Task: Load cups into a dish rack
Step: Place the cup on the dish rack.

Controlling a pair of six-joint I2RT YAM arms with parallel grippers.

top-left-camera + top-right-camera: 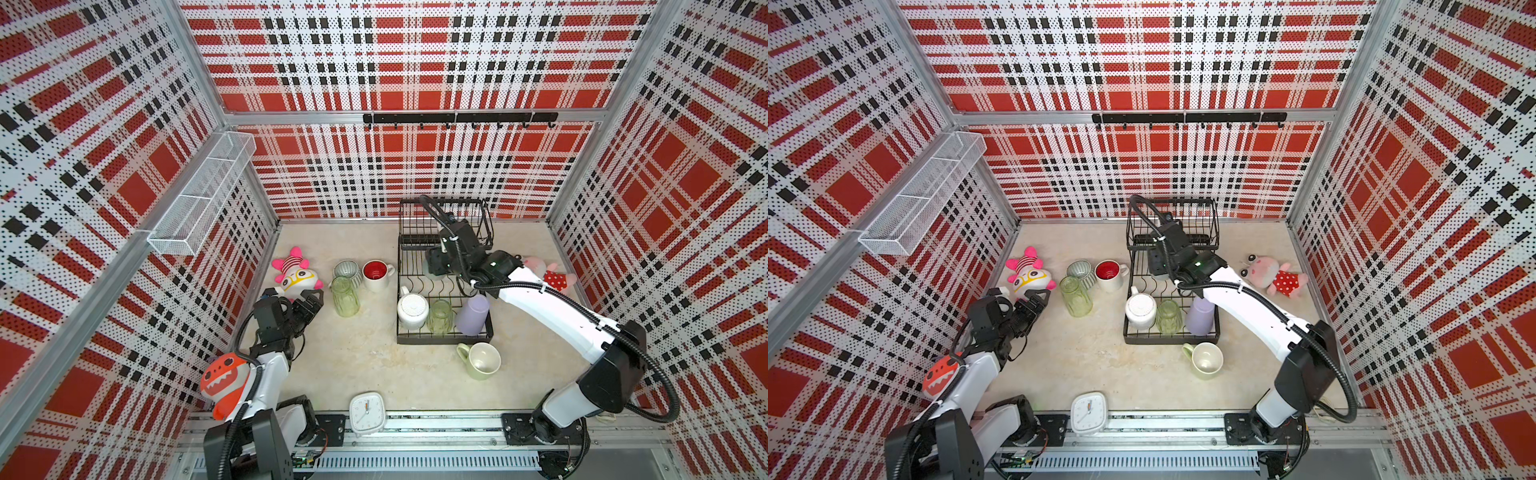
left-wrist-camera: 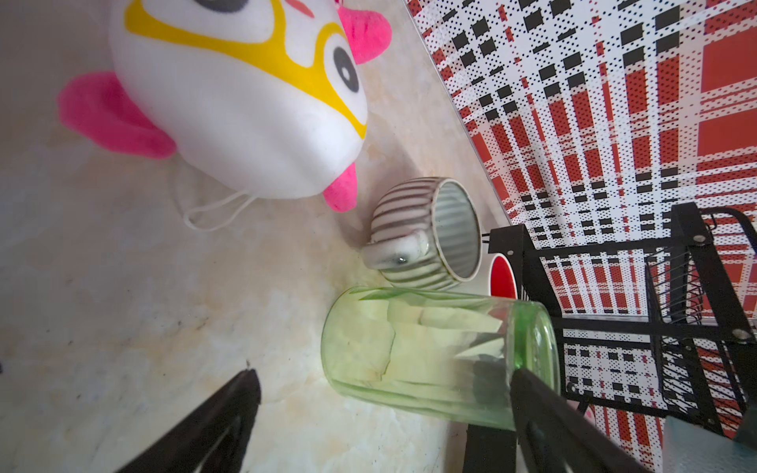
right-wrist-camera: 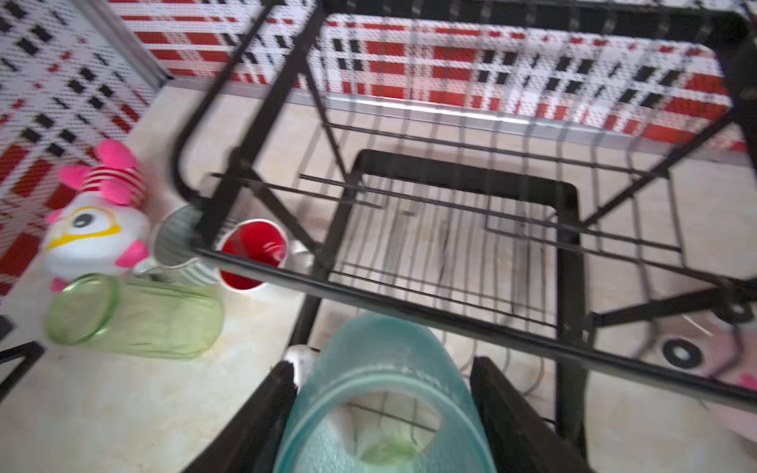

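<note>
Step in hand: right gripper [image 3: 381,370] pinching teal tumbler [image 3: 368,430] over dish rack [image 1: 440,341] plate slots. Left gripper [image 1: 313,300] fingers spread, empty, near green glass [image 1: 345,297]. Next, by judgement: lower tumbler into free slot, release.

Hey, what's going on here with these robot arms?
Cups are being loaded into the dish rack. The right claw holds a teal tumbler above it. A white mug, a green glass and a lavender tumbler already sit in the lower tier. The left claw is open beside another green glass on the table; three mugs wait outside.
</note>
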